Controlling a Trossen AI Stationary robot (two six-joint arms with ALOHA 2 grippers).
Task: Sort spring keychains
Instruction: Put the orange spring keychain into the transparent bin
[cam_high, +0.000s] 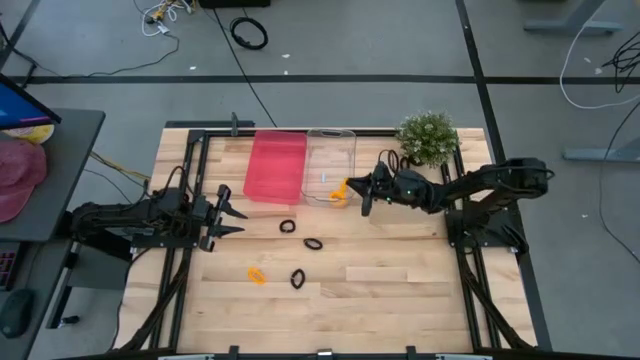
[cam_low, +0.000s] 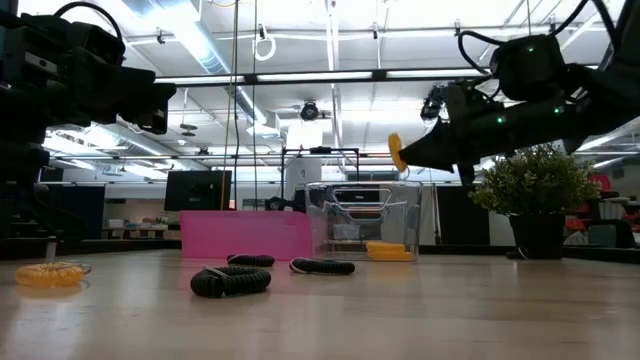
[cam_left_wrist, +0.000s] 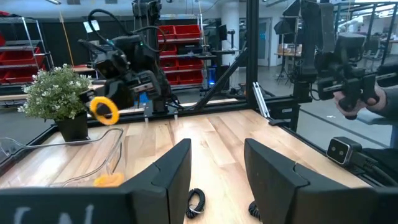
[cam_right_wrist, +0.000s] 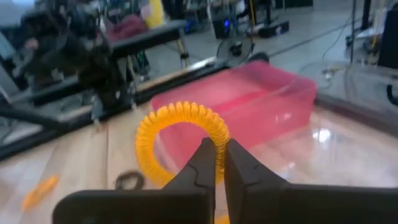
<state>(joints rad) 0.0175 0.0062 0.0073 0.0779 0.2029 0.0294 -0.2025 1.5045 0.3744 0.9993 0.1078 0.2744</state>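
The right gripper (cam_high: 352, 190), right of centre in the high view, pinches an orange spring keychain (cam_right_wrist: 180, 140) at the clear bin's (cam_high: 330, 148) right edge, the bin lying just leftward. The left gripper (cam_high: 232, 213) waits spread at left.

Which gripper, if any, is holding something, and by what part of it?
The right gripper holds an orange spring keychain, pinching one side of its coiled loop, above the clear bin. The left gripper is open and holds nothing.
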